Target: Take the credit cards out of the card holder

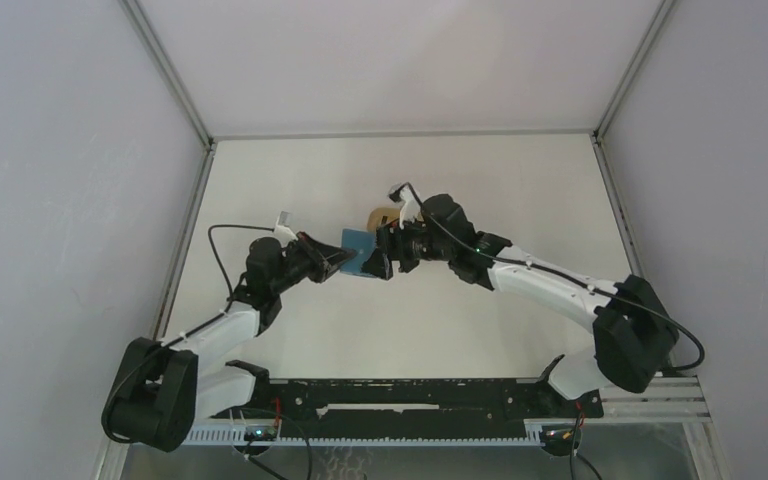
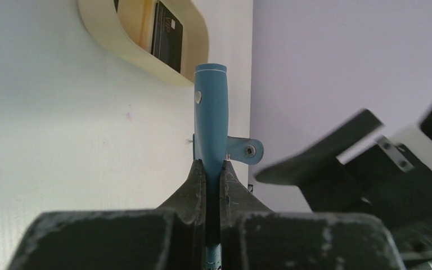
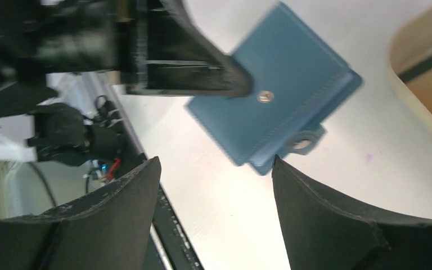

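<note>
1. The card holder (image 1: pixel 360 250), a teal-blue wallet, is folded shut and sits between the two arms over the middle of the worktop (image 1: pixel 360 340). In the left wrist view (image 2: pixel 210 112) it is seen edge-on, with the rounded spine facing the camera.
2. Its snap tab (image 3: pixel 306 143) sticks out loose from one edge. The metal stud (image 3: pixel 265 97) on the face is uncovered. No credit cards show at the wallet, and no writing shows on its cover.
3. The left tool (image 2: pixel 209 166) is clamped on the card holder, one finger on each face.
4. The right tool (image 3: pixel 214 163) has its fingers spread wide with nothing between them. It faces the wallet's tab edge from close by, without touching it.
5. Just beyond the wallet lies a beige oval tray (image 2: pixel 112 39). A dark flat item (image 2: pixel 167 36) leans inside it; its small pale markings are too small to read.
6. In the top view the tray (image 1: pixel 375 215) peeks out behind the right tool (image 1: pixel 388 258).
</note>
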{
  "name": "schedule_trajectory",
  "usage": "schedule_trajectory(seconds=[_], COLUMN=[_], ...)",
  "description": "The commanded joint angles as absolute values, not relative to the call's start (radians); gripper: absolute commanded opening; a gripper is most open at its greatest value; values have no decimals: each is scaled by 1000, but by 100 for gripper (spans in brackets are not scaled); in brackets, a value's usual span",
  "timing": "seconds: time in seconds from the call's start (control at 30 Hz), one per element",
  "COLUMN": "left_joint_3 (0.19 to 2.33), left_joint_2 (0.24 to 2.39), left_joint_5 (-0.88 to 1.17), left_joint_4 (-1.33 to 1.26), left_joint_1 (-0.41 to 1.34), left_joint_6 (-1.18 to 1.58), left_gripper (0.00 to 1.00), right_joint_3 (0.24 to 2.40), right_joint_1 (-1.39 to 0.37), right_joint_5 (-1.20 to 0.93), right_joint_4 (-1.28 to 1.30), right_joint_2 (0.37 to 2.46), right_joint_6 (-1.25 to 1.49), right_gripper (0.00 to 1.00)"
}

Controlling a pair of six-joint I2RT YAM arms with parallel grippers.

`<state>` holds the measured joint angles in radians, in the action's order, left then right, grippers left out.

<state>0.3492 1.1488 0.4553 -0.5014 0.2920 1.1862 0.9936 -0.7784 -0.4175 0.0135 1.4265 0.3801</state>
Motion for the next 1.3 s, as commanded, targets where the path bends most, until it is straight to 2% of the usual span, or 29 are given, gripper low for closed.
schedule_trajectory(seconds=[0.0,0.3,0.37,0.5,0.57,0.9,0.97,1.1,1.13,1.27], left_joint_3=[426,430,430,430,427,430,430,428,427,419], left_joint_2=[1083,1044,1042,1038,1030,1019,1019,1020,1021,1032], left_joint_5=[471,483,482,482,483,484,484,483,481,478], left_joint_4=[-489,-481,-481,-483,-490,-495,-498,-500,-502,-509], left_joint_1=[288,289,288,288,288,289,288,288,288,288], left_joint_6=[1156,1157,1158,1160,1161,1165,1165,1166,1167,1162], left_gripper=[0,0,0,0,0,0,0,0,0,0], right_joint_3=[1072,1111,1111,1109,1109,1110,1109,1109,1110,1109], right_joint_1=[-772,-749,-738,-718,-712,-712,-710,-698,-695,-682], right_joint_5=[-274,-232,-251,-286,-295,-323,-338,-381,-393,-432], right_joint_4=[88,66,56,39,33,9,-15,-36,-39,-41], right_joint_2=[1501,1570,1579,1597,1604,1639,1648,1663,1664,1644], right_joint_6=[353,399,421,454,461,485,493,514,517,508], right_gripper=[80,77,71,51,47,46,36,4,0,0])
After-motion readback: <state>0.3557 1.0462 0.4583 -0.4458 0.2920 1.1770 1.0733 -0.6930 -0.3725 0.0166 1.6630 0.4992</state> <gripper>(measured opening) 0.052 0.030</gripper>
